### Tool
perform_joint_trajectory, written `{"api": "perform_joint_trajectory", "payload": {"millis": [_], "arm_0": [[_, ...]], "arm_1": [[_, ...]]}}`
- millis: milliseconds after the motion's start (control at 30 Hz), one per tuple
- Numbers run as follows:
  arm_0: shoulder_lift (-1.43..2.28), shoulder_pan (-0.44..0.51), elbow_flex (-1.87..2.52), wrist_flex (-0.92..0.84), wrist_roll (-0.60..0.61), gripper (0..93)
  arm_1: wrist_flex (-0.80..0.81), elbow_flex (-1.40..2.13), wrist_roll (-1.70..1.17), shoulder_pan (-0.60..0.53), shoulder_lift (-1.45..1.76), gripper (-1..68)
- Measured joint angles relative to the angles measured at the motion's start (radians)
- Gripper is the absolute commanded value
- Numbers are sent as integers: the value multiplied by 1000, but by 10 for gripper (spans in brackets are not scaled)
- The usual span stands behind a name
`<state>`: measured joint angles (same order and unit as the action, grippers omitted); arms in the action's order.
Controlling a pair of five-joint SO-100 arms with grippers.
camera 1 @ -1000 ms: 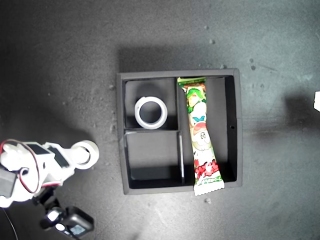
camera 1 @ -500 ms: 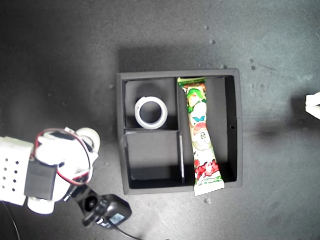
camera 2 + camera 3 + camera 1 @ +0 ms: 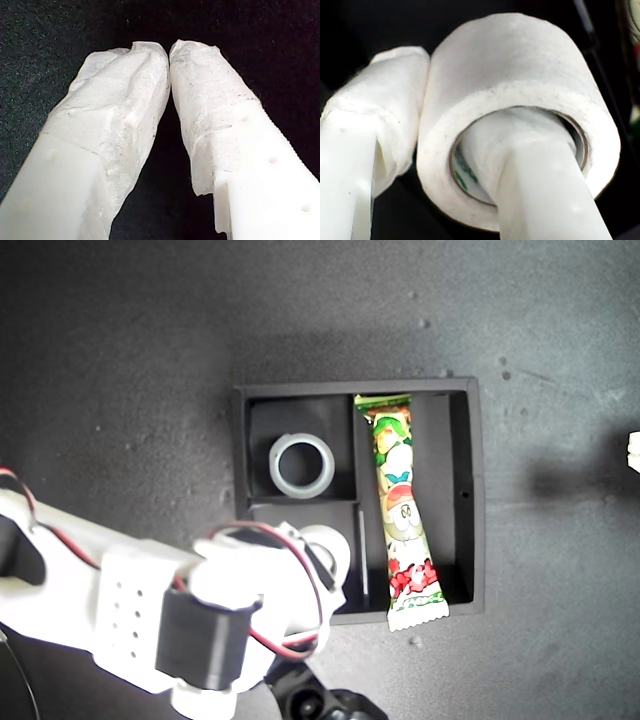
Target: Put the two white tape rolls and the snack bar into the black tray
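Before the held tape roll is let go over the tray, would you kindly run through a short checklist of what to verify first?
1. Grip on the held tape roll: ok. One finger of my second claw runs through its centre, the other presses its outside.
2. Roll above the black tray: ok. In the exterior view it hangs over the lower small compartment.
3. That compartment free: cannot tell, the arm covers most of it.
4. Other tape roll: ok, lying in the upper small compartment.
5. Snack bar: not ok, one crimped end overhangs the tray's near wall.
6. My first claw: ok, shut on nothing over bare dark surface.
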<state>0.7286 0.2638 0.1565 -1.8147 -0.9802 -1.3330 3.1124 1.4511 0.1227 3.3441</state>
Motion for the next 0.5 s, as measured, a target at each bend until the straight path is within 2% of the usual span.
{"api": "perform_joint_trajectory", "payload": {"millis": [133, 300, 500], "arm_0": [[-11, 31, -5, 0, -31, 1], [-11, 52, 28, 0, -67, 142], [6, 72, 61, 0, -67, 180]], "arm_1": [[-6, 0, 8, -11, 0, -2], [-6, 0, 8, -11, 0, -2], [-6, 0, 8, -12, 2, -2]]}}
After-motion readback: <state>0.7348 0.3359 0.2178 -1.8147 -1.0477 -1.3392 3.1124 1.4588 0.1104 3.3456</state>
